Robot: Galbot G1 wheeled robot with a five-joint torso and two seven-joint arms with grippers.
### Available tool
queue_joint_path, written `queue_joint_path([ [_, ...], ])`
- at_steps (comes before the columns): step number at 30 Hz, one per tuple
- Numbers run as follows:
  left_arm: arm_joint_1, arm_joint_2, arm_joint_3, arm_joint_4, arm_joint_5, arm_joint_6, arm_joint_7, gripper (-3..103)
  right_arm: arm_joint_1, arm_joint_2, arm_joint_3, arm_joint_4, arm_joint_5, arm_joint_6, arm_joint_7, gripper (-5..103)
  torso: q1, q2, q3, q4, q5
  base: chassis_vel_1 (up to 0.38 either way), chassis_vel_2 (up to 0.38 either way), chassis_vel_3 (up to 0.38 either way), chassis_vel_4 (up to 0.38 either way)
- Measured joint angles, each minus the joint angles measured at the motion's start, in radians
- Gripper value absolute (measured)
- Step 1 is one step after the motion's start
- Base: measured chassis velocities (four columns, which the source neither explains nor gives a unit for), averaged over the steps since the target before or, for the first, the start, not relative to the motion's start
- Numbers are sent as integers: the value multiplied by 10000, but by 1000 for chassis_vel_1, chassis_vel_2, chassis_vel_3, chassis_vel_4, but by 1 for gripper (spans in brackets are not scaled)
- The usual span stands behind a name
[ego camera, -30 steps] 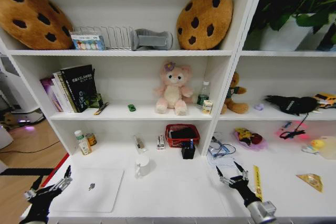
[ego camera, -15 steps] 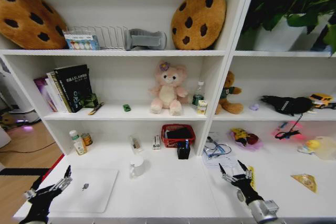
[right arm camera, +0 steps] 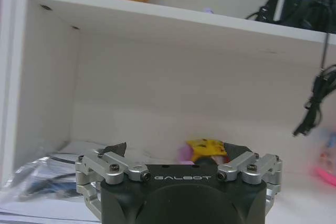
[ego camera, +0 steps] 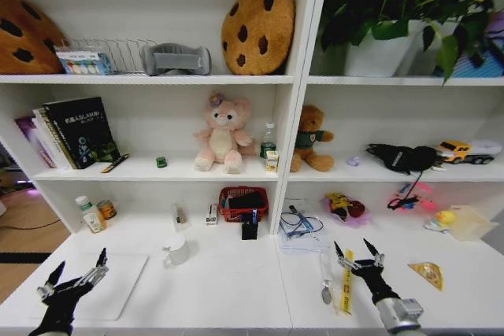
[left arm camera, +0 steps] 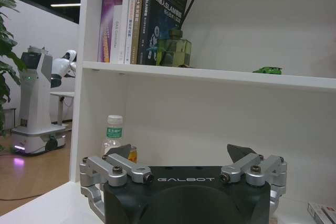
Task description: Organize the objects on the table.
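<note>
The white table (ego camera: 236, 282) carries a silver laptop (ego camera: 110, 285) at its front left, lid shut. My left gripper (ego camera: 79, 265) hovers open over the laptop's near corner, also seen as the left gripper (left arm camera: 178, 153). A white mug (ego camera: 177, 251) stands mid-table. A yellow strip (ego camera: 346, 281) lies at the front right beside a small metal piece (ego camera: 325, 290). My right gripper (ego camera: 352, 248) is open just right of the strip, also seen as the right gripper (right arm camera: 176, 150). A small jar (ego camera: 106, 209) and a white bottle (ego camera: 89, 214) stand at the back left. A tiny green toy (ego camera: 161, 162) sits on the shelf above.
A red basket (ego camera: 242, 202) and black pen holder (ego camera: 249, 226) stand by the shelf divider, with papers and cables (ego camera: 299, 230) to their right. A yellow-pink toy (ego camera: 344, 207), a yellow triangle (ego camera: 429, 273) and a pale tray (ego camera: 468, 222) lie on the right. Books (ego camera: 75, 131) and plush toys fill the shelves.
The whole head view has shifted left, so the camera has turned right. The left gripper keeps its place in the view, the right one has moved a little right and up, and both stay open.
</note>
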Motion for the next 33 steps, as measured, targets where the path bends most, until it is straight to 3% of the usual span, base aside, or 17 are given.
queue_joint_path([
  [1, 0, 0, 0, 0, 0, 0, 0, 100, 0, 0, 0, 0, 0, 0, 0, 100, 0, 0, 0, 0, 0, 0, 0, 0, 0],
  [4, -1, 0, -2, 0, 0, 0, 0, 100, 275, 67, 356, -149, 393, -1127, 965, 100, 0, 0, 0, 0, -1, 21, 34, -26, -19],
  [8, 0, 0, -3, 0, 0, 0, 0, 100, 555, 67, 913, -659, 652, -1802, 1706, 100, 0, 1, 0, 1, -4, 22, 26, -28, -15],
  [16, 0, 0, -2, 0, 0, 0, 0, 100, 1584, 22, 1325, -2705, 935, -1850, 2181, 100, 0, 1, 0, -2, 4, 0, 0, 0, 0],
  [25, 0, 0, -2, 0, 0, 0, -1, 100, 3124, -291, 966, -4688, 1170, -1831, 2342, 103, 1, 0, 1, 3, -1, 0, 0, 0, 0],
  [31, 0, 0, -1, 0, 0, 0, -1, 100, 3248, -214, 943, -4949, 1414, -2060, 2579, 95, 1, 0, 1, 0, -1, 0, 0, 0, 0],
  [33, 0, 0, -1, 0, 0, 0, 0, 100, 3192, -134, 971, -4987, 1458, -2101, 2635, 86, 1, 0, 1, 0, 0, 0, 0, 0, 0],
])
